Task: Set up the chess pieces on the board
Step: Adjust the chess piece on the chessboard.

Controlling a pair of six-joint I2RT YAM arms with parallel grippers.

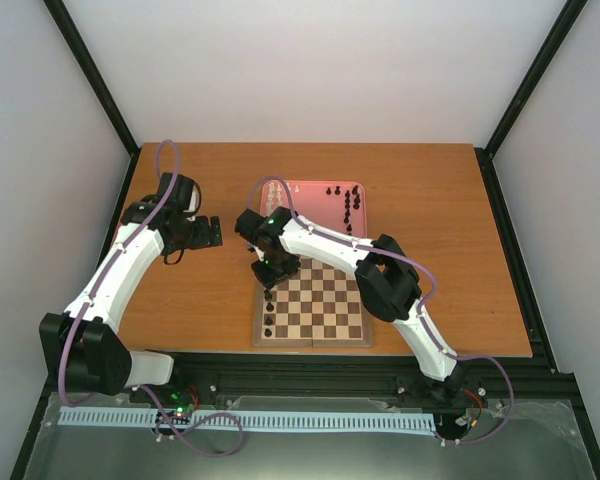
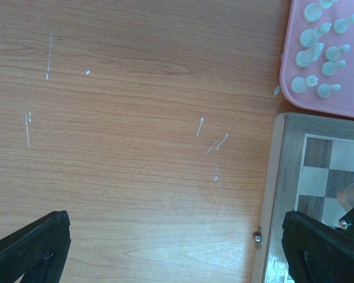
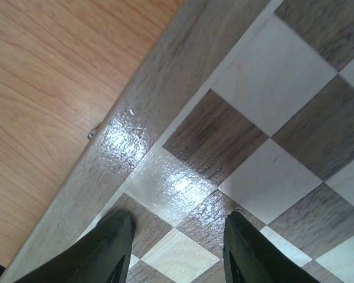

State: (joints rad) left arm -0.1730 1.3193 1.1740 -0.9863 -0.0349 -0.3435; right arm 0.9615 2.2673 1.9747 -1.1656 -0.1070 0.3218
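The board lies at the table's near middle, with black chess pieces standing along its left column. More black pieces stand on the pink tray behind it. Cream-white pieces lie at the tray's left end. My right gripper hovers low over the board's far left corner, open and empty, with only bare squares between its fingers. My left gripper is wide open and empty over bare table left of the board.
The right arm reaches across the tray's near edge and hides part of it. A small metal clasp sits on the board's left side. Black frame posts and white walls enclose the table.
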